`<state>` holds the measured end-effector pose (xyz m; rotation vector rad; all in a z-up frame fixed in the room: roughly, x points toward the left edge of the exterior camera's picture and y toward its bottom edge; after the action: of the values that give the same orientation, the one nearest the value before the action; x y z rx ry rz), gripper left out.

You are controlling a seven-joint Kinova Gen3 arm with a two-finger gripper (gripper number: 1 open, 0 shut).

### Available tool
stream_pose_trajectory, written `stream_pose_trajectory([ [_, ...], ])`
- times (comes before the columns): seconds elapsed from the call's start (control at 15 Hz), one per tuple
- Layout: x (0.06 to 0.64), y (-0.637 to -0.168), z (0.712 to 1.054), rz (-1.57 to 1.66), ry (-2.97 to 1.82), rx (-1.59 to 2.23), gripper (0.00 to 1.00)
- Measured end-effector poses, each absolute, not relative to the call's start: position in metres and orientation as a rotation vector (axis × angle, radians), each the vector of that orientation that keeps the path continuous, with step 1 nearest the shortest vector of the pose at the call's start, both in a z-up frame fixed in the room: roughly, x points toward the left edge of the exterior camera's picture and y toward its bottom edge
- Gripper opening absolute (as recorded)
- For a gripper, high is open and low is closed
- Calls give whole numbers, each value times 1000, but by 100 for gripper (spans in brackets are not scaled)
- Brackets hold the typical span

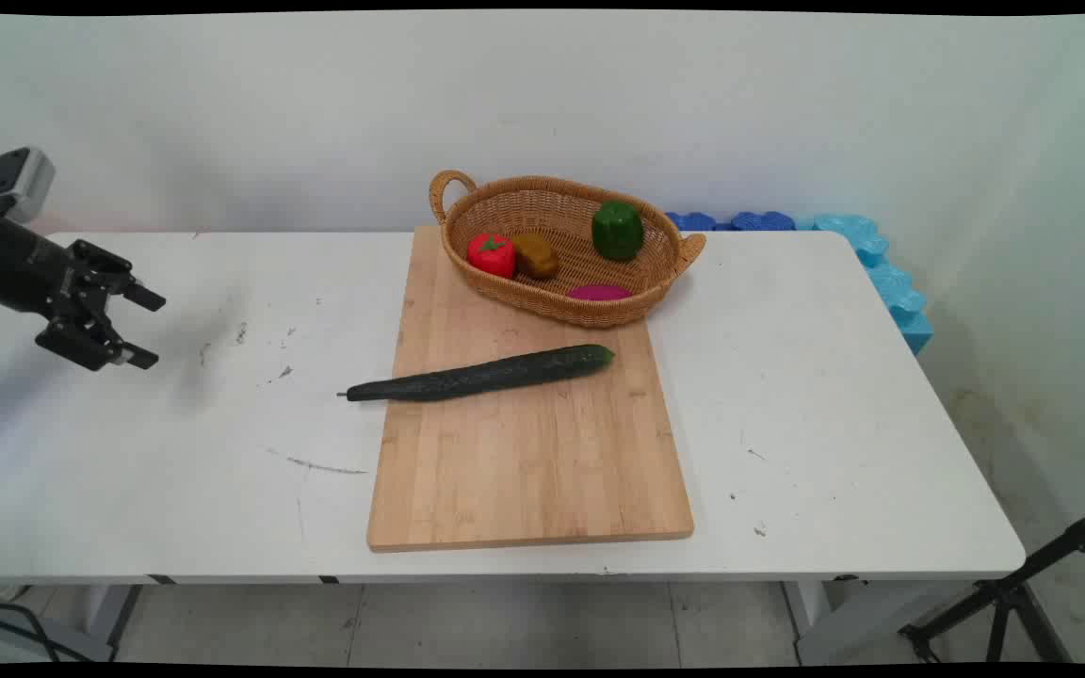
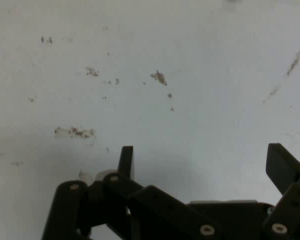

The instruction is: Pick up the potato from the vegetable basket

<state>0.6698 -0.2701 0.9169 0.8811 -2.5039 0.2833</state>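
My black gripper (image 1: 149,329) hangs open over the left part of the white table (image 1: 222,471), holding nothing. In the hand view the gripper (image 2: 202,162) shows two spread fingers above bare, scuffed tabletop (image 2: 155,90). A long dark green cucumber (image 1: 481,374) lies well to the right of it, partly on a wooden cutting board (image 1: 528,471) with its stem end over the table. A wicker basket (image 1: 467,268) on the board's far end holds a red pepper (image 1: 491,254), a brown potato (image 1: 536,255), a green pepper (image 1: 617,230) and a flat magenta piece (image 1: 598,293).
Blue foam pieces (image 1: 872,259) line the table's far right corner against the wall. A black tripod leg (image 1: 1023,584) stands on the floor at the lower right. Dark scuff marks (image 1: 241,331) dot the table just right of the gripper.
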Motion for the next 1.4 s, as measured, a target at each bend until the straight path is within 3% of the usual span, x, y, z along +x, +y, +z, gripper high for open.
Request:
stream_pose_trajectory([
  [0.67, 617, -317, 926, 327, -2530, 802, 100],
  [1.4, 526, -406, 939, 441, -2580, 605, 100],
])
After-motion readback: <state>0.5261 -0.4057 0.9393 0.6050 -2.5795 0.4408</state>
